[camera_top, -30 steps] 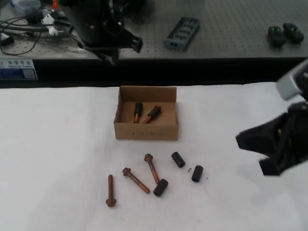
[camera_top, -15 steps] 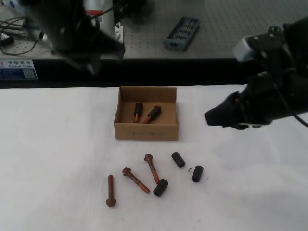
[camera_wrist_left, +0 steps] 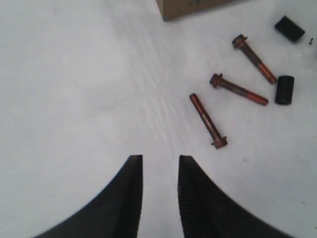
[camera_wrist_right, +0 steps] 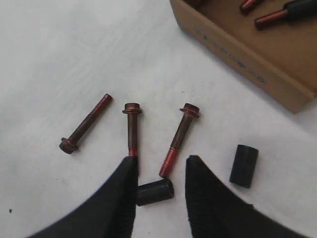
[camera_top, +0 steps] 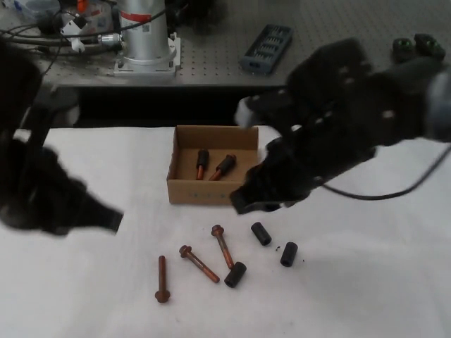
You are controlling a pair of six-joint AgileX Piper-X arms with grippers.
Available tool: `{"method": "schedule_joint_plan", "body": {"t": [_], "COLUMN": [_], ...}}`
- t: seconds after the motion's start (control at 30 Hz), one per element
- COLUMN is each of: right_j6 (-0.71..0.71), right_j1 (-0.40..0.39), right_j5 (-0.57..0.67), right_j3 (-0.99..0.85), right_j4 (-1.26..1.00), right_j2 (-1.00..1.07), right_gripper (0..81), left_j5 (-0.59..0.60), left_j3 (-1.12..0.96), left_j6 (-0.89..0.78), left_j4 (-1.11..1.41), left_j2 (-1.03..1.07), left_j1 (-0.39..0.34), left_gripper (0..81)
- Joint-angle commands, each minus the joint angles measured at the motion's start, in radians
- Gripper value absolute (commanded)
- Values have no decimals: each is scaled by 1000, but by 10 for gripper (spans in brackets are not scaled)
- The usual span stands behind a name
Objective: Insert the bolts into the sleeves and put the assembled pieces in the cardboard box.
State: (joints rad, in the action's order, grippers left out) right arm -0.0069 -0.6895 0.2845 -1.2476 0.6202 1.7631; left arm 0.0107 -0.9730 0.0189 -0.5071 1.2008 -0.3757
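3 loose bolts (camera_top: 199,263) and 3 black sleeves (camera_top: 235,274) lie just in front of the cardboard box (camera_top: 177,189). Right gripper (camera_wrist_right: 161,163) hangs above them, fingers apart, empty. Left gripper (camera_wrist_left: 159,161), front-left of box, is also spread w/ nothing in it. I'd say pinch the nearest sleeve's sides, hole kept free. 2 done pieces (camera_top: 224,167) lie in the box. Box print (camera_wrist_right: 233,57): too small to read.

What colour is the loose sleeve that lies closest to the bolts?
The sleeve is black; the right wrist view shows it best.
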Motion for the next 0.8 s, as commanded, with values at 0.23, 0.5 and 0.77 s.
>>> {"method": "schedule_joint_plan", "body": {"t": [0.23, 0.5, 0.77], "right_j6": [14, 14, 16], "right_j1": [-64, -69, -69], "right_j5": [-187, -236, -252], "right_j3": [-221, -365, -457], "right_j4": [158, 218, 304], "right_j2": [204, 356, 457], "right_gripper": [259, 259, 259], "left_j5": [-30, -30, -30], "left_j3": [357, 479, 530], "left_j6": [-50, -73, -80], "left_j4": [61, 61, 58], "left_j2": [-370, -535, -602], "left_j1": [3, 3, 3], "left_gripper": [189, 189, 189]}}
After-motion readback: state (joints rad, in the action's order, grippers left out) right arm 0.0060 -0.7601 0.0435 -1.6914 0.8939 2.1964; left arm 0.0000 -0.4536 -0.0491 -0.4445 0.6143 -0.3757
